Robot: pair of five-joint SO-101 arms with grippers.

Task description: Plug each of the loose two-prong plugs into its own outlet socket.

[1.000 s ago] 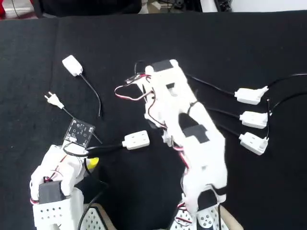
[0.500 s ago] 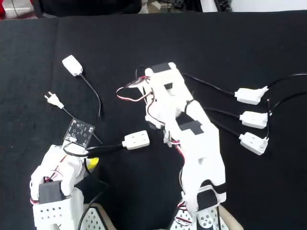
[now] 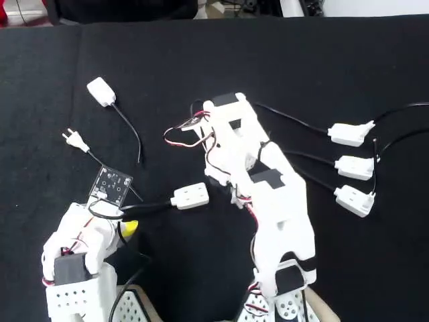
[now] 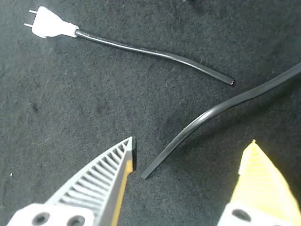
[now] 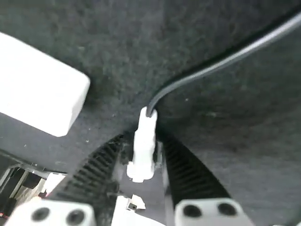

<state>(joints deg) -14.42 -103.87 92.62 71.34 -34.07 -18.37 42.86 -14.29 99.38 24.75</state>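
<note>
Black cloth (image 3: 301, 60) covers the whole table. On it, the plug in hand (image 5: 145, 127) sits upright between the fingers of the right gripper (image 5: 142, 141), which are closed on its body. Its cord curves away from the fingertips over the cloth. Just beside those fingers and apart from the plug lies a white socket block (image 5: 37, 99), which is probably the target.

Farther out, the left gripper (image 4: 193, 140) hangs over the cloth with its fingers spread and holding nothing. A cut cord end (image 4: 143, 175) lies between them, close to the ribbed finger. Well beyond the fingertips a loose two-prong plug (image 4: 47, 23) lies flat on a short cord, untouched. Past it is a small white piece (image 3: 100, 90) on its own cord. I cannot tell whether it is a plug or a socket.

On the far side of the right arm, three sockets (image 3: 354, 166) in a row each appear to have a plug seated. Judging by that, most of the job looks done. What seems left is seating the held plug and then pairing the plug that lies flat.
</note>
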